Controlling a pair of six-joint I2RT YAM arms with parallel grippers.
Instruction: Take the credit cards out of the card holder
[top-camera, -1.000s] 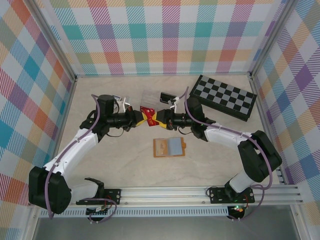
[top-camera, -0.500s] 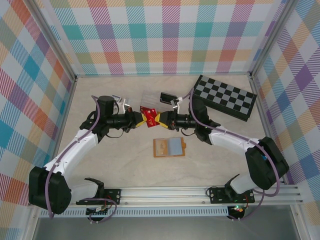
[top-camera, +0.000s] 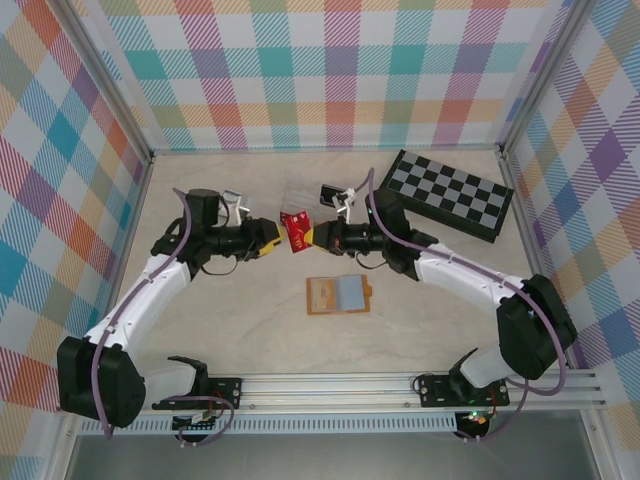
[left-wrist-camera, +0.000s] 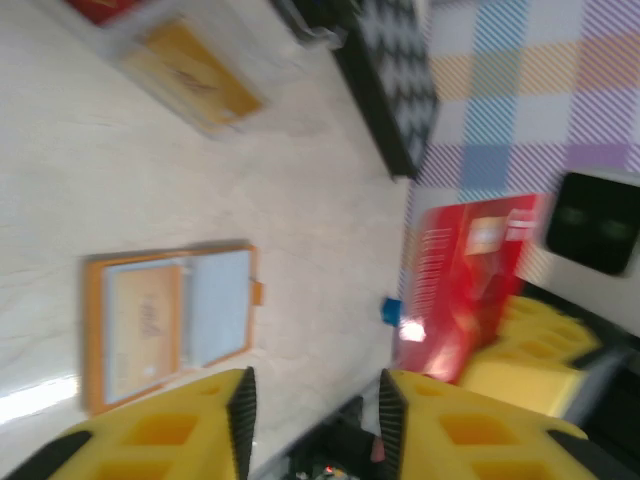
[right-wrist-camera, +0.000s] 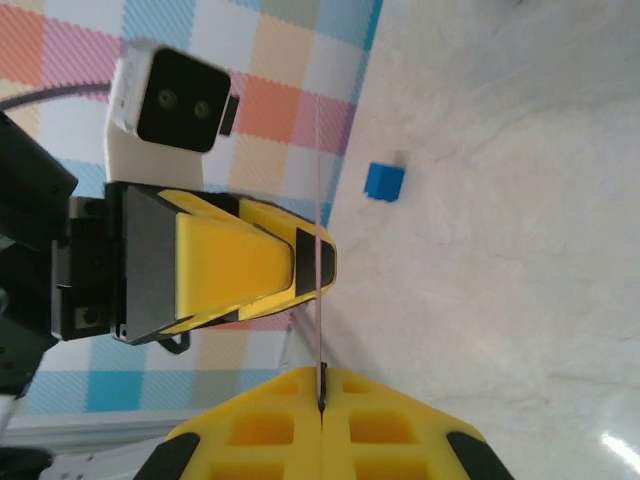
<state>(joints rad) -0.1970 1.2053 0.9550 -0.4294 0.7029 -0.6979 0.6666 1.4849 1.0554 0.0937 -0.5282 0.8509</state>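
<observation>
The card holder (top-camera: 338, 295) lies open on the table, orange-tan with grey-blue panels, and the left wrist view shows it as the card holder (left-wrist-camera: 165, 320) as well. A red credit card (top-camera: 295, 231) hangs above the table, pinched at its right end by my right gripper (top-camera: 313, 237). In the right wrist view the card (right-wrist-camera: 320, 290) is edge-on, a thin line running into the shut right gripper (right-wrist-camera: 322, 385). My left gripper (top-camera: 270, 240) sits just left of the card, apart from it. Its jaws stand open and empty at the left gripper (left-wrist-camera: 312, 400), with the red card (left-wrist-camera: 465, 280) off to the right.
A folded chessboard (top-camera: 450, 193) lies at the back right. A clear plastic box (top-camera: 297, 194) with red and yellow contents rests behind the grippers, next to a small black object (top-camera: 330, 192). A tiny blue cube (right-wrist-camera: 383, 181) sits on the table. Plaid walls enclose three sides.
My left gripper has let go of the red card and drawn back to the left. The right gripper now holds the card alone, turned more upright.
</observation>
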